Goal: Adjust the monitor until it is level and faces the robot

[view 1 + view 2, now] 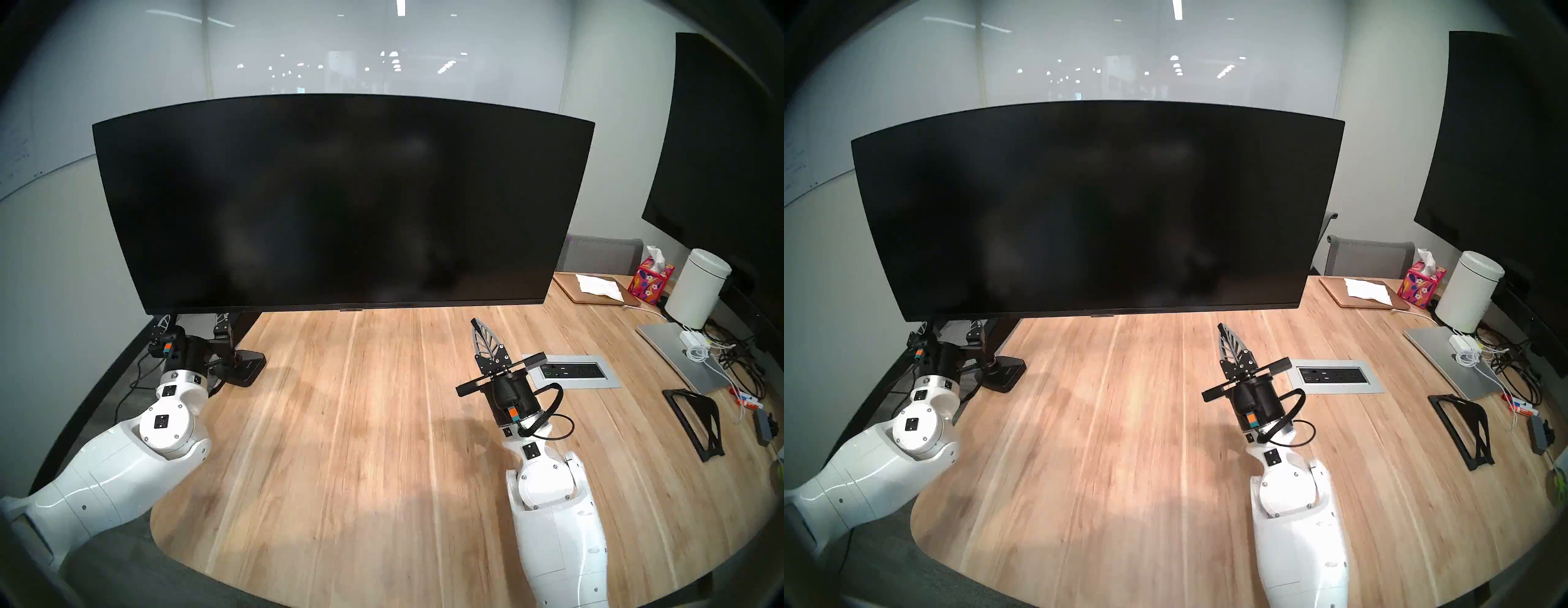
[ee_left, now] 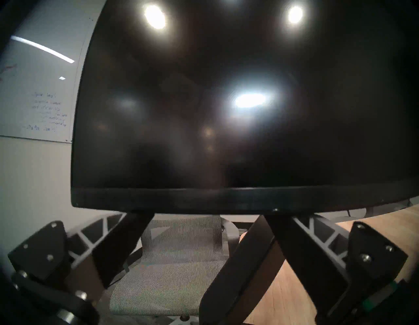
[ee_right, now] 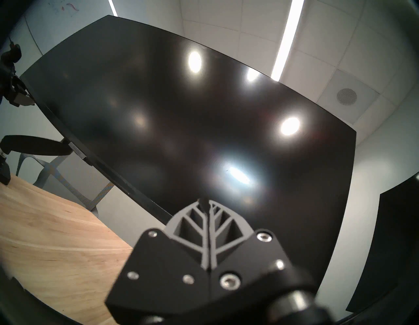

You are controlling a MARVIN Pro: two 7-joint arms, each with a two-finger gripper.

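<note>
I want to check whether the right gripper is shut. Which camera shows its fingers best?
The right wrist view: the right gripper fills the foreground, its two fingers pressed together, nothing between them. Both head views show it side-on as one leaf shape above the table. The left wrist view misses it.

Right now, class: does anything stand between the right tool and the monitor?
Nothing visible does. The right tool, shut, points up over bare table toward the monitor, with only open air between them.
</note>
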